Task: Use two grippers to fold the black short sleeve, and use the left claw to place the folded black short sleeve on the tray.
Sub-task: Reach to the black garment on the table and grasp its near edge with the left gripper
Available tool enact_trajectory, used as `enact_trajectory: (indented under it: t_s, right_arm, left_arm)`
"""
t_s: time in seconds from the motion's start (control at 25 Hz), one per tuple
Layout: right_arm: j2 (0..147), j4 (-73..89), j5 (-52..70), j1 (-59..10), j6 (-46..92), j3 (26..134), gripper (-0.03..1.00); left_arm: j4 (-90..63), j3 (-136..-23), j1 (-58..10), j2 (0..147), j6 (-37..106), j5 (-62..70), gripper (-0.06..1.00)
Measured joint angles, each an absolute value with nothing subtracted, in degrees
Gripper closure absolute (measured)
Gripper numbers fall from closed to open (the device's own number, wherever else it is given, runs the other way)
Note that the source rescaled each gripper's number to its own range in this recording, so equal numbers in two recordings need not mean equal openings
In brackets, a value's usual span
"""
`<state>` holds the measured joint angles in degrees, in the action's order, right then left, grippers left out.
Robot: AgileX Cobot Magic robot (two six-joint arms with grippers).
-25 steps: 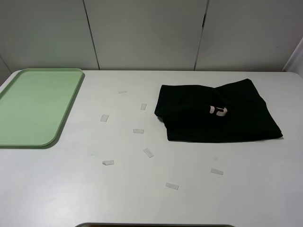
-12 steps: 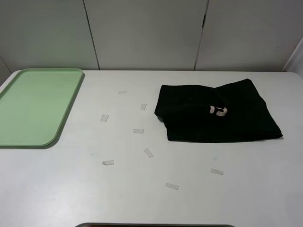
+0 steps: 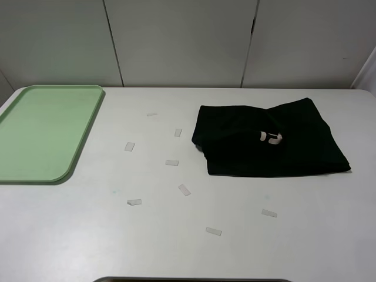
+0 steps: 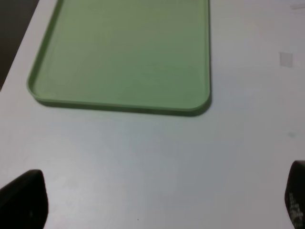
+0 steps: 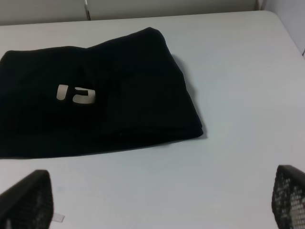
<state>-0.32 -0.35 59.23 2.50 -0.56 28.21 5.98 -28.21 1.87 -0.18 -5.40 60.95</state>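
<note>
Two grippers spread wide, holding nothing: left gripper [image 4: 159,198] over table [image 3: 176,252] near tray [image 3: 41,132], right gripper [image 5: 157,198] near black short sleeve [image 3: 270,144]. Black short sleeve lay on table's right half, well apart from tray; long axis ran left-right in high view. Soft matte cloth, rumpled rectangular bundle, pale letter fragment on top. Tray smooth pale-green plastic, rounded corners, low rim.

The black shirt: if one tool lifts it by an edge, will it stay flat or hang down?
The shirt lies in soft, uneven folds, so it would probably droop and unfold. It looks thin, so likely light. On the smooth table it may slide or bunch when pushed, not roll.
</note>
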Motion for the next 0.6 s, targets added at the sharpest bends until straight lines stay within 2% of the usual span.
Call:
enact_trajectory:
  t_s: [0.36,0.6]
  right_arm:
    - [-0.32,-0.35,59.23,2.5,-0.56,28.21,-0.03]
    - [-0.32,-0.35,59.23,2.5,-0.56,28.21,-0.03]
  left_arm:
    - [4.09,-28.75,1.87,1.75,-5.49,60.84,-0.05]
    - [0.8,-33.17,1.87,18.6,-5.49,59.01,-0.05]
